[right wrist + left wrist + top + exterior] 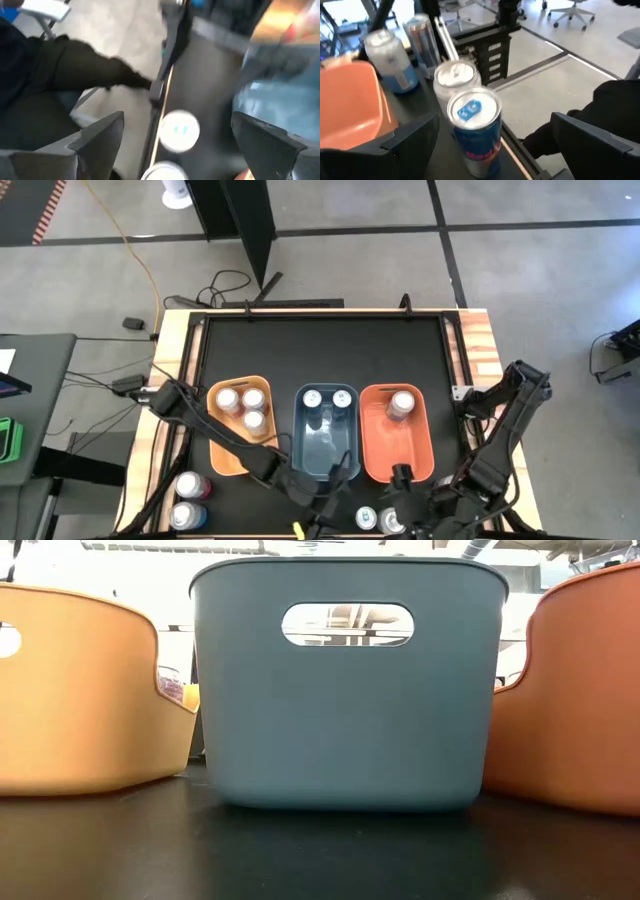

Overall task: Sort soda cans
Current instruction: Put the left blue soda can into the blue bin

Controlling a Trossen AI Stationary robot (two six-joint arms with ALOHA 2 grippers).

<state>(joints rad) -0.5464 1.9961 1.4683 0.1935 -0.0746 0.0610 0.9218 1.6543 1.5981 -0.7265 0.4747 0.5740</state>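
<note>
Your grippers, both wide open — nothing held.
Left gripper (490,142) frames a blue can (474,129); orange bin (350,102) at nine o'clock.

Btm-edge cans (378,520) in frame, one partly behind an arm; labels unreadable.

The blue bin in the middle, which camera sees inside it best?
The high view: it looks straight down into the blue bin, showing two soda cans at its far end. The low view shows only its outside wall and handle slot. The wrist views don't show it clearly.
</note>
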